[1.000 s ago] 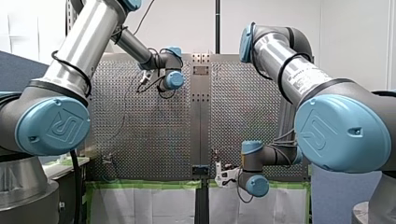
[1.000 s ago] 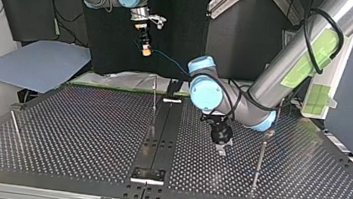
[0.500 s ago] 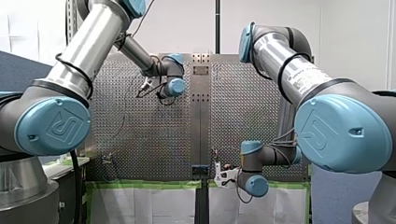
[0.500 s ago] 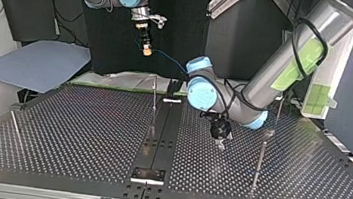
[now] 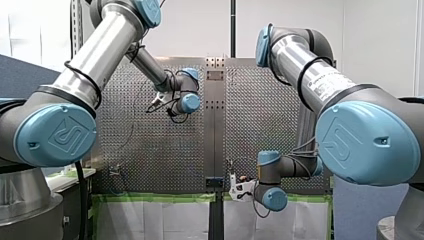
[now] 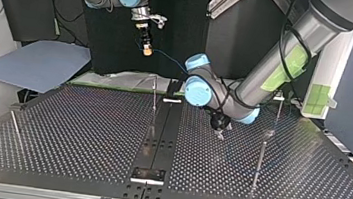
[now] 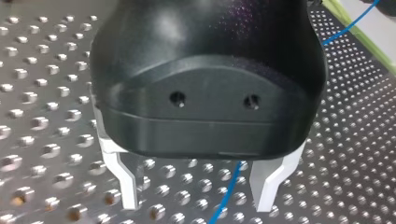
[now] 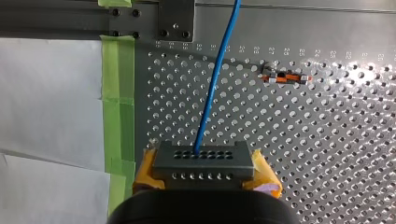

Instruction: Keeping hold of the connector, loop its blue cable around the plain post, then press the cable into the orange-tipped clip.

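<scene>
Right wrist view: connector (image 8: 202,161), a grey rectangular metal block with two rows of small holes on its face. My right arm's jaws are closed on it, with a yellow pad (image 8: 147,170) at each end.

Blue cable (image 8: 215,79): thin and smooth, it leaves the upper hole row and runs straight ahead of the jaws over the bench (image 8: 327,154), a silver plate drilled with a regular grid of holes.

Clip (image 8: 286,78): small, orange with dark and metal parts, on the bench ahead of the jaws and off to one side, apart from the cable.

Green tape (image 8: 117,93) and white paper (image 8: 46,93) border the bench on the jaws' other side.

Left wrist view: my left arm's jaws have a rounded black housing and two pale angular metal fingers (image 7: 126,182). They are spread wide and grip nothing. The cable crosses the bench beyond the gap between them.

Top view: a thin upright metal post (image 6: 259,159) stands near the left jaws, with a second post (image 6: 154,96) on their other side. Bare bench lies between.
</scene>
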